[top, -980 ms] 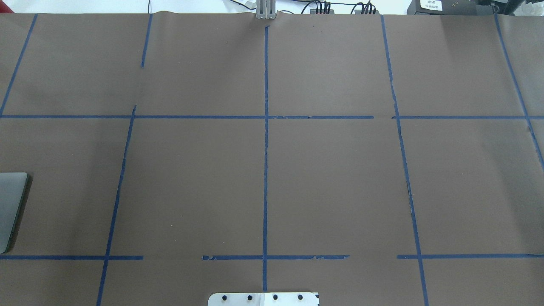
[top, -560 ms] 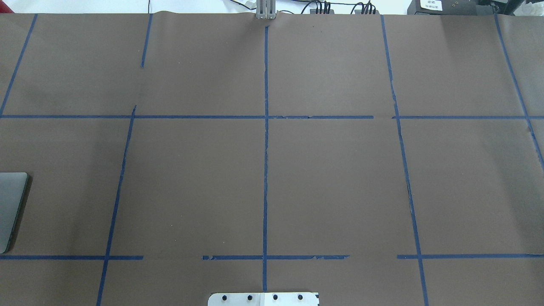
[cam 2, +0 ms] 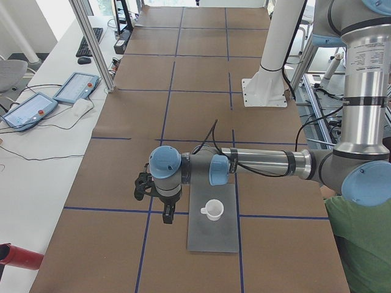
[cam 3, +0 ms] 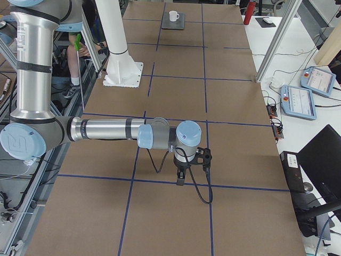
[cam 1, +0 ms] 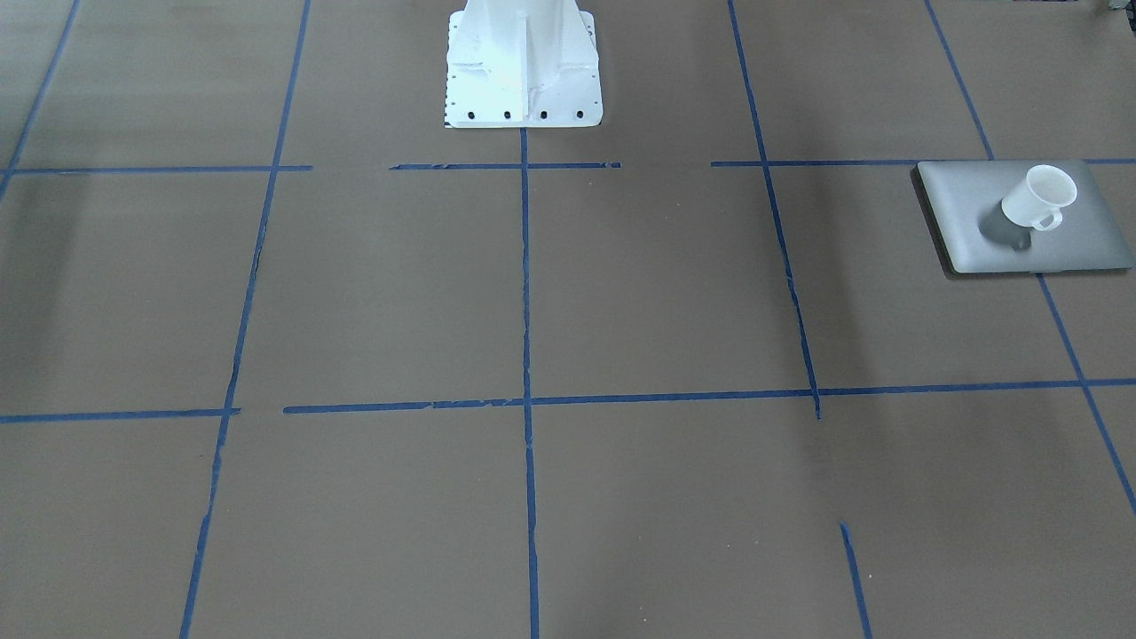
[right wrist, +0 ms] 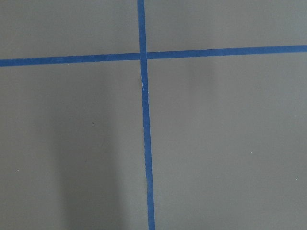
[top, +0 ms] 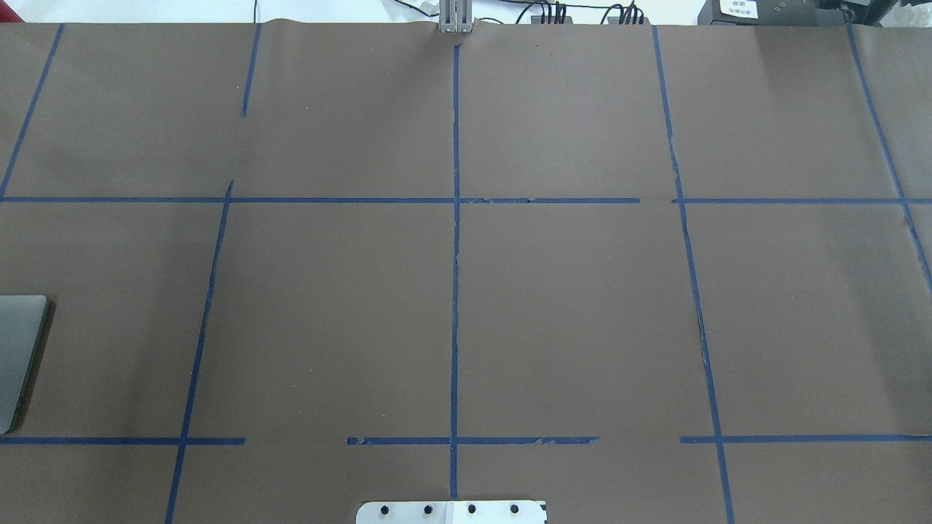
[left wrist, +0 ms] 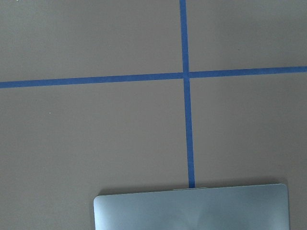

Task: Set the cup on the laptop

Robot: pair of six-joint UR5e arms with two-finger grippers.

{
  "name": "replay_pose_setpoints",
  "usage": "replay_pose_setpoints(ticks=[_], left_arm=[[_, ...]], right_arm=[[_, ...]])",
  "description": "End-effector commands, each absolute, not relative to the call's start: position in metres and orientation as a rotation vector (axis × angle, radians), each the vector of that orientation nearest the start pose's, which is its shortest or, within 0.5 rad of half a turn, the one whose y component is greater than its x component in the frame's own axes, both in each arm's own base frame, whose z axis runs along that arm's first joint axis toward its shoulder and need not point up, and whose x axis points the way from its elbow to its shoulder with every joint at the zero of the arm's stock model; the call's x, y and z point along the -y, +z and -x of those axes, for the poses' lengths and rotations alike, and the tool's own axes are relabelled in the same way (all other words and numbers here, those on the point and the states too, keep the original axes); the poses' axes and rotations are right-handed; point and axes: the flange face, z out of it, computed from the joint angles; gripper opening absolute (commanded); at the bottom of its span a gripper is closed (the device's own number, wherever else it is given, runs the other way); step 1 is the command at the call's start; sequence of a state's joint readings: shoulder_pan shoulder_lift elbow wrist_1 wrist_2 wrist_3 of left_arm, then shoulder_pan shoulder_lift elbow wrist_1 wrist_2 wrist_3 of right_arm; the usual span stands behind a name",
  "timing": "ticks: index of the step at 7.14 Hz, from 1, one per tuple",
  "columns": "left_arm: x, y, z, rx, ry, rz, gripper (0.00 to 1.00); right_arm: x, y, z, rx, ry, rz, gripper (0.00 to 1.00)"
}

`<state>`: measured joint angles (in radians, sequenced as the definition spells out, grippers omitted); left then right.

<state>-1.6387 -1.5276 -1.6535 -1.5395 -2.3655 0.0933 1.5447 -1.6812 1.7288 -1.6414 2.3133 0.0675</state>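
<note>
— Where's the cup (cam 1: pixel 1037 197) from where you stand?

— On the laptop (cam 1: pixel 1078 248), upright, close to the middle of the lid. From the operators' side the pair sits at about two o'clock of the table's (cam 1: pixel 657 284) centre. The cup's handle points to six o'clock, toward us.

— Is a claw on it?

— The cup stands free. Seen from the table's left end, the left claw (cam 2: pixel 167 218) hangs at nine o'clock of the cup. It points down over the brown cover, just beside the laptop's edge and apart from the cup.

— Wide or narrow?

— I cannot tell; it's small and dark from that end. Its own camera shows only the laptop's edge at six o'clock and a cross of blue tape lines (left wrist: pixel 186 76) toward twelve.

— And the other arm?

— Well apart from all that. From the right end, the right claw (cam 3: pixel 180 182) points down near a tape line. The cup and laptop are far off at twelve o'clock, by the table's other end. Whether that claw is wide or narrow, I cannot tell either.

— And the view from behind the robot?

— Just a corner of the laptop at nine o'clock, cut by the frame; the cup is out of sight there. In the front view the white pedestal (cam 1: pixel 524 62) stands at twelve o'clock, well apart from the laptop.
</note>
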Motion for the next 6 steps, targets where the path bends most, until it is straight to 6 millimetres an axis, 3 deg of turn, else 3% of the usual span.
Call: replay_pose_setpoints(ticks=[1, 6], left_arm=[[0.4696, 0.6396, 0.0963, -0.791, 0.022, -0.075, 1.0], [0.4697, 0.645, 0.0964, -0.791, 0.016, -0.064, 1.0]], right_arm=[[0.4445, 0.6419, -0.0544, 0.741, 0.048, 0.057, 1.0], [0.4445, 0.6419, -0.0544, 0.741, 0.048, 0.057, 1.0]])
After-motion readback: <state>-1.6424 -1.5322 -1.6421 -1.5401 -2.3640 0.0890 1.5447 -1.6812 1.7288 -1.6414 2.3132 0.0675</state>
